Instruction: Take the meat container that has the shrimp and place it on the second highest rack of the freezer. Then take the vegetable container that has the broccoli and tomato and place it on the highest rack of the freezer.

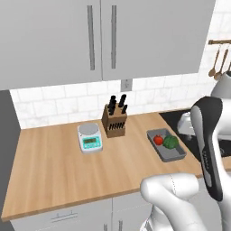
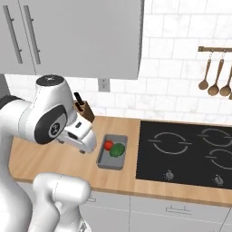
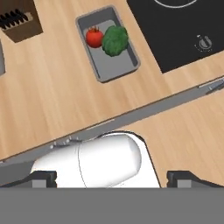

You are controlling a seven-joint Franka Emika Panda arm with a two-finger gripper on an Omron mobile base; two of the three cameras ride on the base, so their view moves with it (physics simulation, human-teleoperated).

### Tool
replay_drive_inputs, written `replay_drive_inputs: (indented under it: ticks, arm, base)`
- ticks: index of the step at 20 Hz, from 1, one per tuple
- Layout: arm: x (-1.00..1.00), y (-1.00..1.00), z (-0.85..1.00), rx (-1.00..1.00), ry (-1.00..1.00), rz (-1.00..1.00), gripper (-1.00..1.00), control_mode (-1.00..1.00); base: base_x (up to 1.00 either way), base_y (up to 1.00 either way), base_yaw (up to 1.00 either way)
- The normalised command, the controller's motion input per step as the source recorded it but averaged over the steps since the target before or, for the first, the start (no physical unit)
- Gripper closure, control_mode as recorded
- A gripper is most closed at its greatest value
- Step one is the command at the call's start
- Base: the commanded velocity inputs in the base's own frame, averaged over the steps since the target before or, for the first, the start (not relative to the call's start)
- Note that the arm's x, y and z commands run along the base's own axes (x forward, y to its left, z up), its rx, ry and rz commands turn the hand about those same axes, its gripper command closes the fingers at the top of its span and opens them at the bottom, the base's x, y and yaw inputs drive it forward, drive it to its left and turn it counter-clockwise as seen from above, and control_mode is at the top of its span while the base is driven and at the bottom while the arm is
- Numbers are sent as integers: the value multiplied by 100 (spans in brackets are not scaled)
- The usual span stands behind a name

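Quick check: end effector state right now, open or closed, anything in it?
End effector: open, jaws spread wide, holding nothing; it hangs above the counter edge, apart from the vegetable container.

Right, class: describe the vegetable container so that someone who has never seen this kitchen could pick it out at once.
Find the wooden counter under the grey wall cabinets. Near its right end, just left of the black cooktop, lies the vegetable container, a shallow dark grey tray. Unlike the knife block and the kitchen scale further left, it holds a red tomato and green broccoli.
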Motion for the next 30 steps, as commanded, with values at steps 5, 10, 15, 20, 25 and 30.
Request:
replay_drive_inputs:
  ticks: [5,10,15,20,25,30]
  arm:
    - [30,-66,-52,6,1,-35,-100,-100]
    - [58,-18,-70,3,0,-23,-100,-100]
    - [80,-6,-59,3,0,-21,-100,-100]
    - [61,-15,-61,3,0,-18,-100,-100]
    - [34,-10,-66,2,0,-15,-100,-100]
    - [45,-10,-50,2,0,-10,-100,-100]
  base:
    - [0,0,0]
    - [0,0,0]
    - [0,0,0]
    - [0,0,0]
    - [0,0,0]
    - [0,0,0]
